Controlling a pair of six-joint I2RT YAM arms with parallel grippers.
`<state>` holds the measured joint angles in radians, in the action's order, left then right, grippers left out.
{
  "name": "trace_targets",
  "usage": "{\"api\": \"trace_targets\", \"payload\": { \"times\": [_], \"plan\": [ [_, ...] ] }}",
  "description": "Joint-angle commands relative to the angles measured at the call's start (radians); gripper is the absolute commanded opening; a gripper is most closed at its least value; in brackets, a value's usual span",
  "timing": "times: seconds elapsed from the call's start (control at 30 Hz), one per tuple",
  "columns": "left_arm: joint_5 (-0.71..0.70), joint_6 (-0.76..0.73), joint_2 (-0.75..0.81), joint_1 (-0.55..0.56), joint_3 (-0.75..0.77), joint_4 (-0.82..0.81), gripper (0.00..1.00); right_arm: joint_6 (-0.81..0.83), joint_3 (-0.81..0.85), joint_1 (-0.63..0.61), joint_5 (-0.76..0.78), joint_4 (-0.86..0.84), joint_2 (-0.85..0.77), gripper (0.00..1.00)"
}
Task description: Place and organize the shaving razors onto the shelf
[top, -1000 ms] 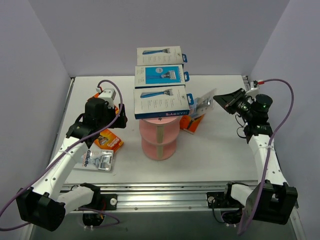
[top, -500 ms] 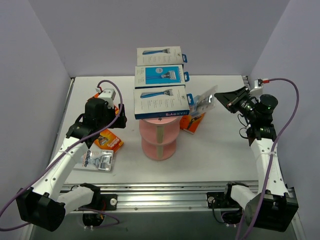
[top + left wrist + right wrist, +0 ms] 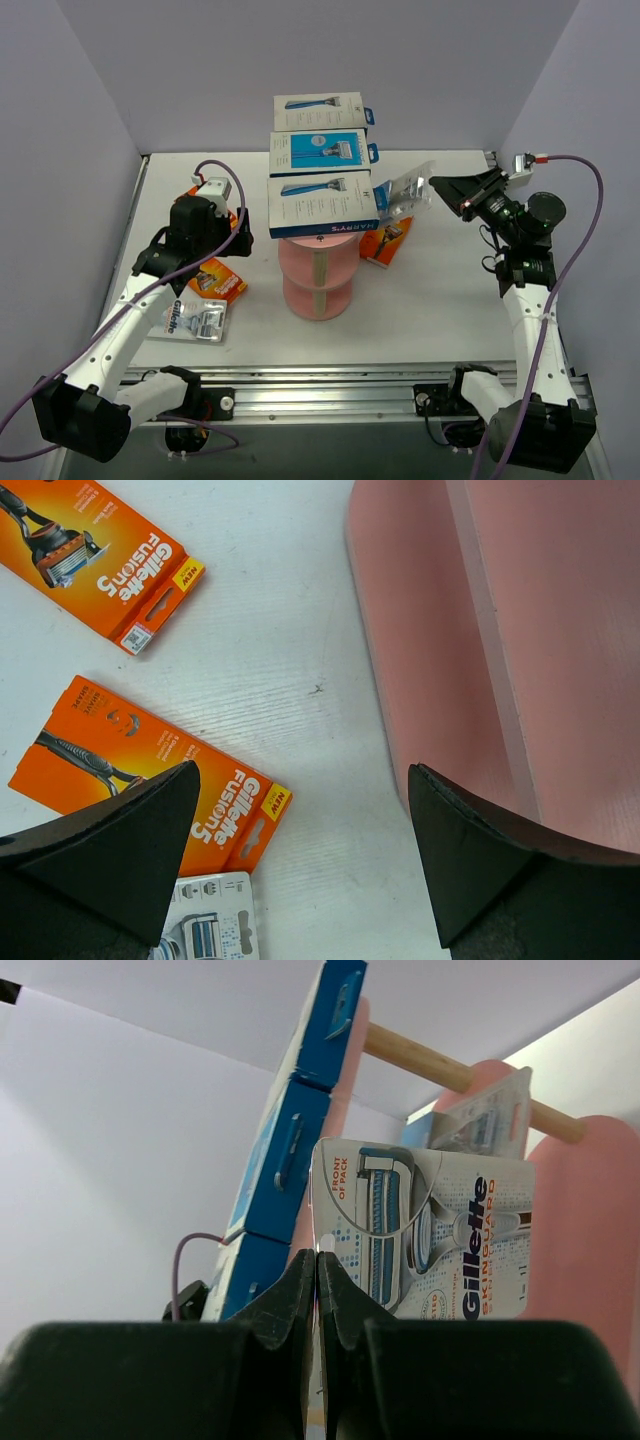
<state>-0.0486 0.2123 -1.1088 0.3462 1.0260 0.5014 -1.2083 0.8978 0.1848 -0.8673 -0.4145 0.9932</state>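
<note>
The pink shelf (image 3: 317,272) carries three white-and-blue Harry's razor boxes (image 3: 322,150) in a row on its top tier. My right gripper (image 3: 436,186) is shut on the edge of a clear Gillette blister pack (image 3: 402,195), which it holds in the air just right of the nearest box. In the right wrist view the pack (image 3: 430,1240) stands in front of the shelf (image 3: 590,1220) and the boxes (image 3: 300,1150). My left gripper (image 3: 300,780) hangs open and empty over the table, between an orange razor pack (image 3: 150,770) and the shelf's base (image 3: 480,630).
Left of the shelf lie two orange packs (image 3: 217,281) (image 3: 100,550) and a clear Gillette pack (image 3: 195,320). Another orange pack (image 3: 386,241) lies at the shelf's right foot. White walls close in the table on the left, back and right.
My right arm has lifted the clear pack a little higher and closer to the top tier, and its wrist has swung outward to the right. The left arm has not moved.
</note>
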Motion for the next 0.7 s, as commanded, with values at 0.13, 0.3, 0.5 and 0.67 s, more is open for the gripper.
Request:
{"api": "trace_targets", "payload": {
  "times": [0.13,0.3,0.5,0.67],
  "plan": [
    [-0.008,-0.014,0.023,0.005,0.048,0.003,0.94,-0.146,0.021,0.005,-0.058,-0.193,-0.051,0.00],
    [-0.010,-0.016,0.023,0.005,0.048,0.005,0.94,-0.238,-0.045,-0.007,-0.067,-0.312,-0.061,0.00],
    [-0.011,-0.016,0.023,0.005,0.049,0.006,0.94,-0.281,-0.091,-0.033,-0.059,-0.349,-0.073,0.00],
    [-0.011,-0.016,0.023,0.005,0.051,0.008,0.94,-0.269,-0.128,-0.103,-0.012,-0.351,-0.080,0.00]
  ]
}}
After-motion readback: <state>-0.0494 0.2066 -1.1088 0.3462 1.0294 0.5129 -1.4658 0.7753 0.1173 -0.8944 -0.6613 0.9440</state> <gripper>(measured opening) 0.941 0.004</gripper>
